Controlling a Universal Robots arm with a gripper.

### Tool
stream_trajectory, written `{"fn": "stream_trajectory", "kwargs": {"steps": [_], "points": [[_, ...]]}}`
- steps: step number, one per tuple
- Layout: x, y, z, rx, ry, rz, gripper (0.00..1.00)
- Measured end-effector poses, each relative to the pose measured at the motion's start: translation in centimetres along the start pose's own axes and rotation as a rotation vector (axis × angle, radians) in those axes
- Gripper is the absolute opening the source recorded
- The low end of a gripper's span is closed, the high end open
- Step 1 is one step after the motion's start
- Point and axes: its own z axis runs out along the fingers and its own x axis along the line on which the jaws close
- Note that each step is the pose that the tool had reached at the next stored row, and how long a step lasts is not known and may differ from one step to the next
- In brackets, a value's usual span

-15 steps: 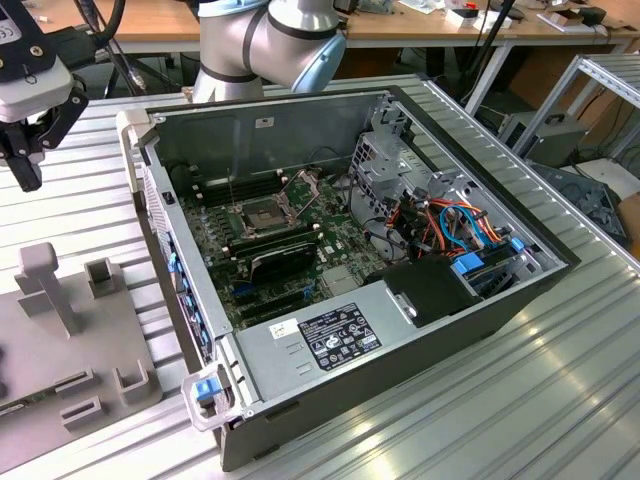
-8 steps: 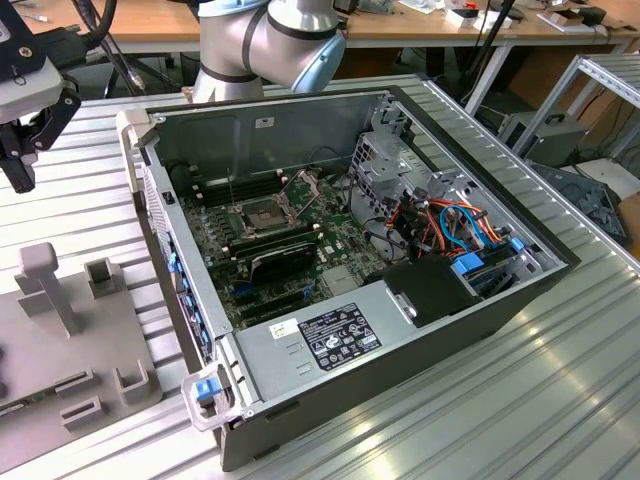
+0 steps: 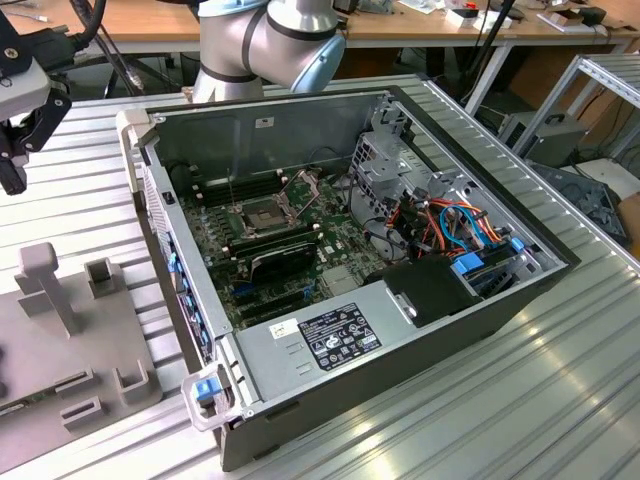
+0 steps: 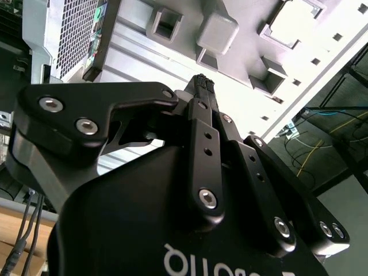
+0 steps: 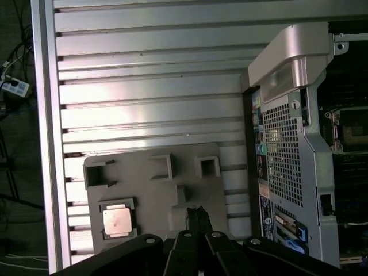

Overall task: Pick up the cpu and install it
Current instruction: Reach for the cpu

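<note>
At the exterior view's left the gripper (image 3: pixel 14 165) hangs above the ribbed metal desk (image 3: pixel 90 230), over the far end of a grey fixture plate (image 3: pixel 60 350) that carries a T-shaped post (image 3: pixel 45 275) and several small open-topped holders. In both wrist views its fingers (image 4: pixel 202 86) are pressed together with nothing between them, and the tips hover over the plate beside a raised block. In the first wrist view the cpu (image 5: pixel 117 220) lies flat, silver top up, in a square-framed pocket of the plate, apart from the gripper tips (image 5: pixel 197 214) and on the side of the plate away from the computer case (image 5: pixel 287 149). Toward the middle of the exterior view the robot arm (image 3: pixel 270 40) stands behind that open case, which rests on the desk just beside the plate. Inside it, the motherboard (image 3: pixel 300 270) lies flat with the dark square socket (image 3: pixel 262 213) and its metal frame near the back wall. Nearer the camera sits the grey power supply (image 3: pixel 320 340), and to the exterior view's right are a metal drive cage (image 3: pixel 385 165) and a bundle of orange, blue and red cables (image 3: pixel 460 225).
</note>
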Motion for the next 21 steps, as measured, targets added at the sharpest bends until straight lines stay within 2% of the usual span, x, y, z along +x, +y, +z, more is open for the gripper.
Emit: {"fn": "stream_trajectory", "kwargs": {"steps": [21], "points": [[1.79, -0.14, 0.05, 0.0, 0.0, 0.0, 0.11]]}}
